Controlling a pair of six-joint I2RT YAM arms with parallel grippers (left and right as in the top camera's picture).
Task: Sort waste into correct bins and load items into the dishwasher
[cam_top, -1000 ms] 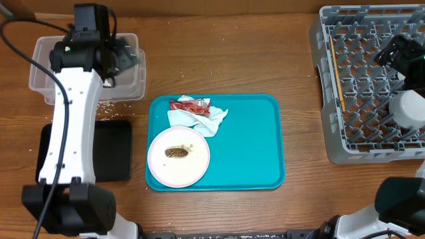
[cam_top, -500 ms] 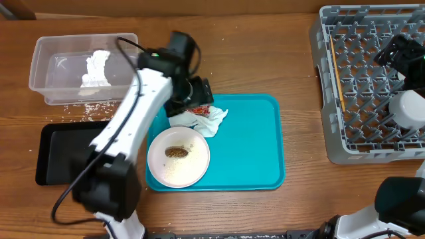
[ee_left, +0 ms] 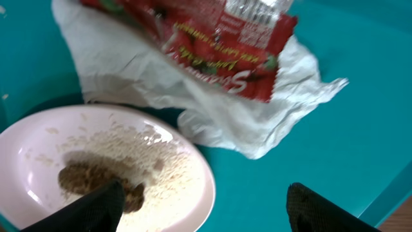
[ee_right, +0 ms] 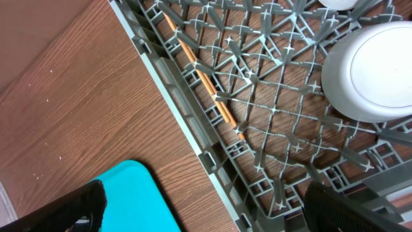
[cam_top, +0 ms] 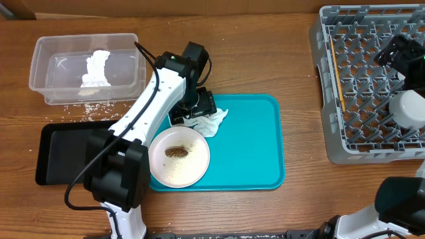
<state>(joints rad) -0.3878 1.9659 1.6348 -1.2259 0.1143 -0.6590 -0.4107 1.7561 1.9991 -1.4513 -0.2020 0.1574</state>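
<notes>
My left gripper (cam_top: pixel 192 106) hangs open low over the turquoise tray, nothing between its fingertips (ee_left: pixel 90 209). Just ahead of it lies the red snack wrapper (ee_left: pixel 219 38) on a crumpled white napkin (ee_left: pixel 161 84) (cam_top: pixel 211 121). The white plate (cam_top: pixel 178 156) (ee_left: pixel 154 193) carries the brown food scrap (cam_top: pixel 176 152) (ee_left: pixel 84 177) and rice. From overhead the wrapper is hidden under the gripper. Another white napkin (cam_top: pixel 96 66) lies in the clear tub (cam_top: pixel 46 73). My right gripper (cam_top: pixel 393 56) (ee_right: pixel 206 212) stands open above the grey dish rack (cam_top: pixel 332 113) (ee_right: pixel 193 135), which holds chopsticks (ee_right: pixel 199 77) and a white bowl (ee_right: pixel 373 64).
The black tray (cam_top: pixel 66 153) lies left of the plate, partly under my left arm. Rice grains (cam_top: pixel 99 106) are scattered on the wood below the tub. The turquoise tray (cam_top: pixel 252 146) (ee_right: pixel 129 200) has bare surface on its right half.
My left arm swung from the clear tub to the turquoise tray and dropped over the wrapper. A white napkin now lies in the tub. The right arm has not moved.
</notes>
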